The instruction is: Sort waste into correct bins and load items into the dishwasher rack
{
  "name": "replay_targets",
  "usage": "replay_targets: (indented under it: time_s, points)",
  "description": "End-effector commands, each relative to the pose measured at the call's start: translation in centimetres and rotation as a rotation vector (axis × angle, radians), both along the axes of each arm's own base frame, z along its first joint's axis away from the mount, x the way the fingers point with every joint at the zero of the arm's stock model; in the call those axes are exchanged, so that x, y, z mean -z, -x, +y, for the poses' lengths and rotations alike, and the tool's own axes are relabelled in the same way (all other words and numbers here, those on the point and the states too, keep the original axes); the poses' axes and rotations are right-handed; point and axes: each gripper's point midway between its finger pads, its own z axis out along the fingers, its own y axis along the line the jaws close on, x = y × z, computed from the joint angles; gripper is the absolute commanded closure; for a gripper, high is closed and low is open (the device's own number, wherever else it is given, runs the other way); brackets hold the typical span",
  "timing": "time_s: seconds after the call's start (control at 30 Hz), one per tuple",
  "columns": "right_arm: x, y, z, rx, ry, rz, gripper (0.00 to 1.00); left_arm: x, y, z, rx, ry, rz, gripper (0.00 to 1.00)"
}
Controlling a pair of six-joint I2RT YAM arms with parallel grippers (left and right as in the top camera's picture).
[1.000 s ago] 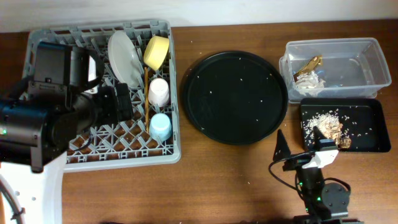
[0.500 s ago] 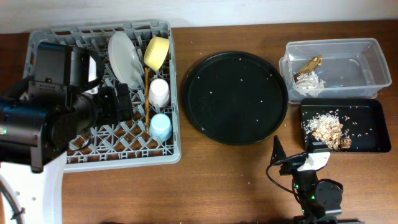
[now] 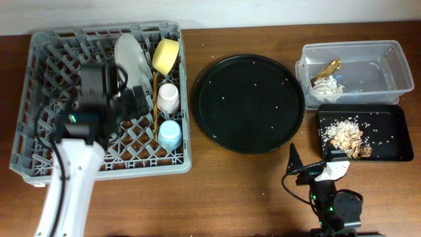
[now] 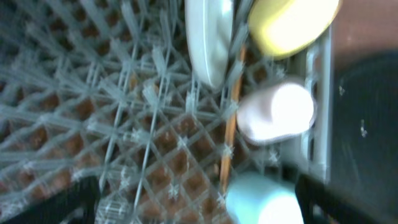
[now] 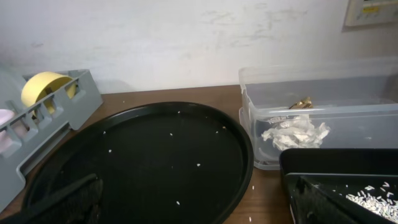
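Observation:
The grey dishwasher rack point(image 3: 39, 99) holds the pale plate point(image 3: 129, 58), yellow bowl point(image 3: 166, 54), pink cup point(image 3: 168, 97), light-blue cup point(image 3: 170, 134) and chopsticks point(image 3: 154, 99). My left gripper point(image 3: 135, 104) hovers open and empty over the rack, just left of the chopsticks. The left wrist view shows the plate point(image 4: 208, 37), bowl point(image 4: 289, 25), pink cup point(image 4: 277, 112), blue cup point(image 4: 264, 202) and chopsticks point(image 4: 230, 124). The clear tub point(image 3: 388, 66) holds the gold wrapper point(image 3: 327, 68) and napkin point(image 3: 327, 87). The black tray point(image 3: 395, 148) holds food scraps and rice point(image 3: 348, 137). My right gripper point(image 3: 314, 161) is open and empty at the table's front.
The large round black tray point(image 3: 248, 102), dotted with rice grains, lies between the rack and the bins. It fills the right wrist view point(image 5: 155, 155), with the tub point(image 5: 323, 112) and napkin point(image 5: 295, 132) behind it. A few grains lie on the wooden table.
My left arm has dropped lower and shifted right; its gripper stays over the rack near the chopsticks. My right gripper moved slightly lower by the black tray's front left corner.

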Motion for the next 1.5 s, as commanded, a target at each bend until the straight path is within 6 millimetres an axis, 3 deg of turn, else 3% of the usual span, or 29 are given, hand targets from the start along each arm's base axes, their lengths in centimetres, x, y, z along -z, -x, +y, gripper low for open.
replay_targets:
  time_s: [0.0, 0.07, 0.3, 0.5, 0.77, 0.87, 1.47]
  points:
    - [0.2, 0.0, 0.1, 0.0, -0.006, 0.002, 0.01, 4.7, 2.4, 1.9, -0.034, 0.022, -0.14, 0.0]
    - [0.2, 0.0, 0.1, 0.0, -0.006, 0.002, 0.02, 7.2, 3.7, 2.8, -0.048, 0.051, -0.28, 0.0]
    - [0.2, 0.0, 0.0, 0.0, -0.006, 0.002, 0.02, 9.8, 8.9, 3.3, -0.025, 0.003, -0.63, 0.0]
    - [0.2, 0.0, 0.0, 0.0, -0.006, 0.002, 0.01, 7.8, 9.9, 3.1, 0.014, -0.063, -0.736, 0.0]
    - [0.2, 0.0, 0.1, 0.0, -0.006, 0.002, 0.01, 7.7, 11.5, 2.9, 0.066, -0.141, -0.739, 0.0]
    - [0.2, 0.0, 0.0, 0.0, -0.006, 0.002, 0.02, 6.3, 11.7, 2.7, 0.087, -0.168, -0.797, 0.0]
    - [0.2, 0.0, 0.0, 0.0, -0.006, 0.002, 0.02, 6.3, 11.7, 2.7, 0.087, -0.167, -0.797, 0.0]
